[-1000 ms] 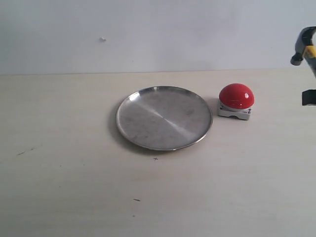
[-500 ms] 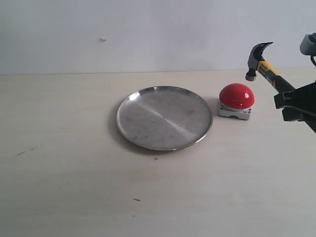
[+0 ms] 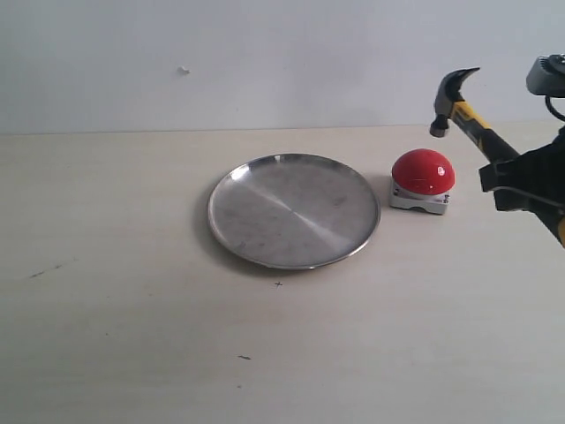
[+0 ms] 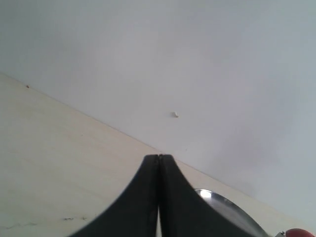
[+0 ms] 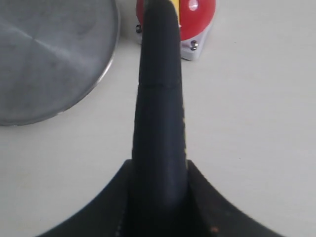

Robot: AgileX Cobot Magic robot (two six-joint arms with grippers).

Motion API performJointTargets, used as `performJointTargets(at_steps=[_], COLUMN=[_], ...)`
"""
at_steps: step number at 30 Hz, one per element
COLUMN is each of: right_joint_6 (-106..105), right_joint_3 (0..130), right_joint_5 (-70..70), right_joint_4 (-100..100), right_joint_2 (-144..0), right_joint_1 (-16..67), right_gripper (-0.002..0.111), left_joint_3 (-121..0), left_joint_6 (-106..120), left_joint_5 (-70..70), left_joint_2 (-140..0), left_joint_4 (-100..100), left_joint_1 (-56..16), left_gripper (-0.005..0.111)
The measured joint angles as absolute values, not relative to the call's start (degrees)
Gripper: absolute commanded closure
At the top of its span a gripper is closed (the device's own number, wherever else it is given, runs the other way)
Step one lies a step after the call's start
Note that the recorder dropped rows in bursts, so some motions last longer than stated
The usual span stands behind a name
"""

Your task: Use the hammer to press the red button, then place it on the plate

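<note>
The hammer [image 3: 468, 115] hangs tilted in the air at the right. Its dark head is up and to the right of the red button [image 3: 423, 170], not touching it. My right gripper [image 3: 510, 181] is shut on the black handle [image 5: 160, 98], which the right wrist view shows running from the jaws toward the button [image 5: 200, 12]. The silver plate [image 3: 294, 210] lies flat left of the button and holds nothing. My left gripper [image 4: 159, 157] is shut on nothing above the table, with the plate's rim [image 4: 232, 210] beyond it. The exterior view does not show that gripper.
The pale wooden table [image 3: 132, 309] stretches wide to the left and front of the plate. A plain white wall [image 3: 265, 53] stands behind it. A few small dark marks [image 3: 244, 358] dot the tabletop.
My right arm has come in from the right edge, carrying the hammer. Its head went left and now stands a little lower and nearer over the button. Plate and button are unmoved.
</note>
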State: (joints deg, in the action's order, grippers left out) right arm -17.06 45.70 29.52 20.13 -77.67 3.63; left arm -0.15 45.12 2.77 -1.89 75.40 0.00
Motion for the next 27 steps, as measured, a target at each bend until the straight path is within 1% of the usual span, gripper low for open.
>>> performJointTargets(at_steps=[5, 13, 27], right_joint_6=[-16.94, -10.72, -10.16], right_joint_3=[45.70, 45.70, 46.45], right_joint_5=[28.25, 24.63, 15.56], right_joint_4=[19.37, 13.38, 12.76], right_joint_2=[-77.92, -83.96, -83.37], right_joint_1=[6.96, 6.99, 6.99], right_gripper=[0.108, 0.108, 0.108], left_joint_3=[-0.15, -0.15, -0.15], left_joint_6=[45.11, 45.11, 45.25], left_joint_5=[2.88, 2.88, 2.88], left_joint_2=[-1.89, -1.89, -1.89], left_joint_4=[75.40, 75.40, 75.40], left_joint_1=[0.00, 0.00, 0.00], left_gripper=[0.107, 0.107, 0.107])
